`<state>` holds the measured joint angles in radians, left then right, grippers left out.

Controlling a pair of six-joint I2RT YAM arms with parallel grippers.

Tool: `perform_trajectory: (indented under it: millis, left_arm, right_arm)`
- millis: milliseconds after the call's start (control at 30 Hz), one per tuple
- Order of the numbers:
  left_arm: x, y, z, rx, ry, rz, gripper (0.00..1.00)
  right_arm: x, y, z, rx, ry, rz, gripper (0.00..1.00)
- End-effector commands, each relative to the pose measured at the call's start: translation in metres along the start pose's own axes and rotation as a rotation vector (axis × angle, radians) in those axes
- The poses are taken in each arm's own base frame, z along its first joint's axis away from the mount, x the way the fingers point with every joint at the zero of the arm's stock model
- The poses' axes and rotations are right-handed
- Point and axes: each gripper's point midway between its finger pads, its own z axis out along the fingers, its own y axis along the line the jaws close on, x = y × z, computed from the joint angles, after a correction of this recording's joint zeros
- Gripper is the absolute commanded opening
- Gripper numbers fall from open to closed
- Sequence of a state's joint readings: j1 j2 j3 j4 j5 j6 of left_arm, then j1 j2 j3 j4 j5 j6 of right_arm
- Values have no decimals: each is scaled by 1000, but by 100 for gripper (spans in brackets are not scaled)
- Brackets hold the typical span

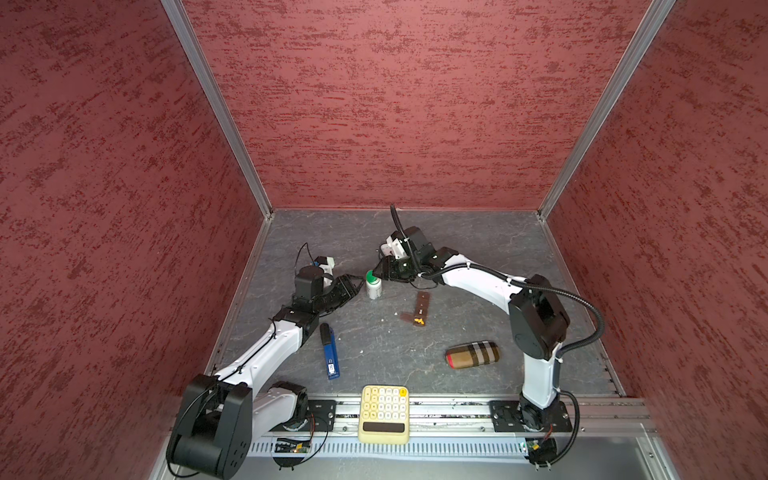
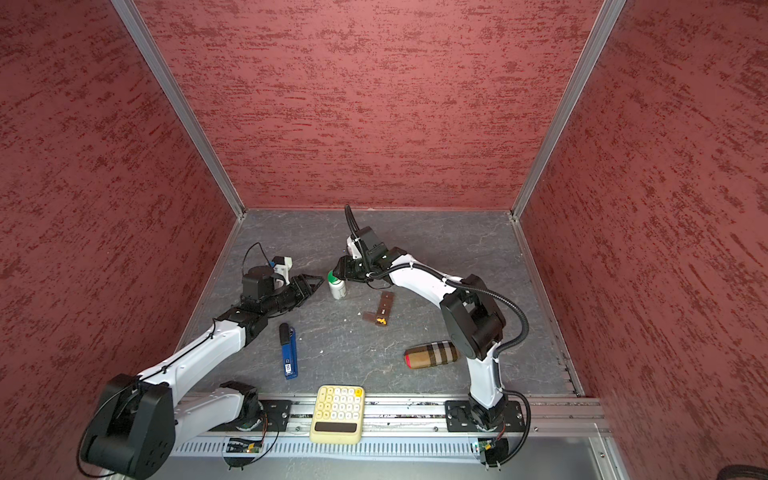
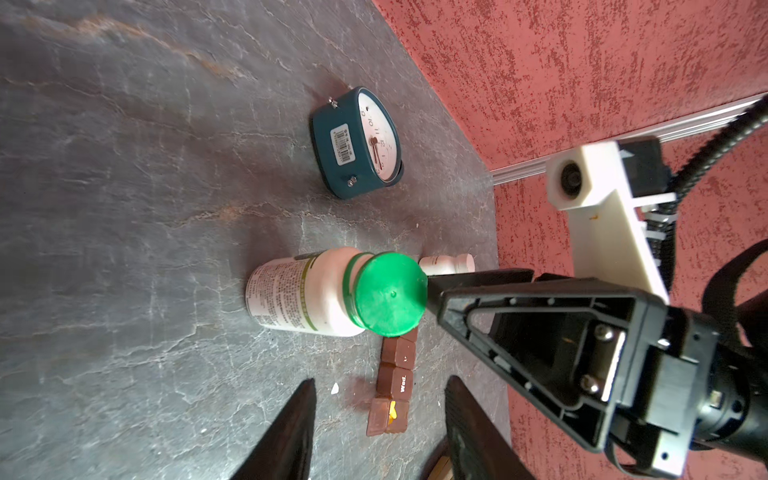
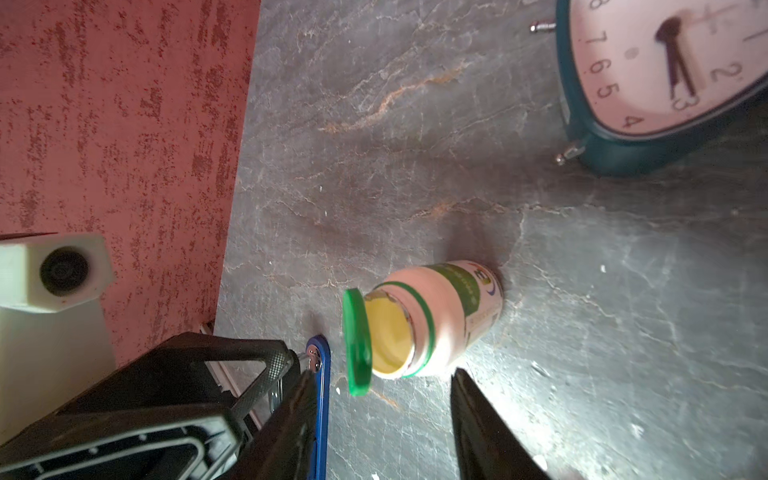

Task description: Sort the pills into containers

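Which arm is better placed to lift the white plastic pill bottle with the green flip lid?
Probably the right: the right gripper stands open at the white pill bottle's lid, and the dark-brown compartment strip lies nearer that arm. The left gripper is slightly farther.

1. Boxed in on three sides by dusty-red rough-textured wall panels (image 1: 395, 104): back, left and right, all the same finish.
2. Silver aluminium corner posts (image 1: 216, 108) run up where the back panel meets the side ones.
3. The table is a dark grey stone-look slab (image 1: 478, 241) with pale veins and a few rusty streaks.
4. Along its near edge there's a silver aluminium rail (image 1: 449, 409), then a pale slotted strip (image 1: 436, 449).
5. Light's soft and even, shadows pretty faint.
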<state>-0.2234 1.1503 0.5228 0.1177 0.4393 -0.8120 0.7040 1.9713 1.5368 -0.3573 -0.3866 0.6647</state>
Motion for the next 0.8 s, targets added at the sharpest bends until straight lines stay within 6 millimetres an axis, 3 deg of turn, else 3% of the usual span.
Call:
perform_trajectory:
  millis: [0, 400, 567, 767]
  left_arm:
    - [-10, -11, 4, 57, -24, -3, 51]
    - [-7, -2, 22, 40, 10, -7, 44]
    - [-4, -1, 28, 31, 27, 5, 43]
    - [-3, 2, 31, 18, 36, 6, 43]
  right_arm:
    - [-5, 3, 2, -14, 17, 2, 50]
    - [-6, 1, 7, -28, 32, 19, 42]
    - [-10, 3, 8, -36, 30, 21, 49]
    - [-12, 3, 8, -25, 33, 15, 46]
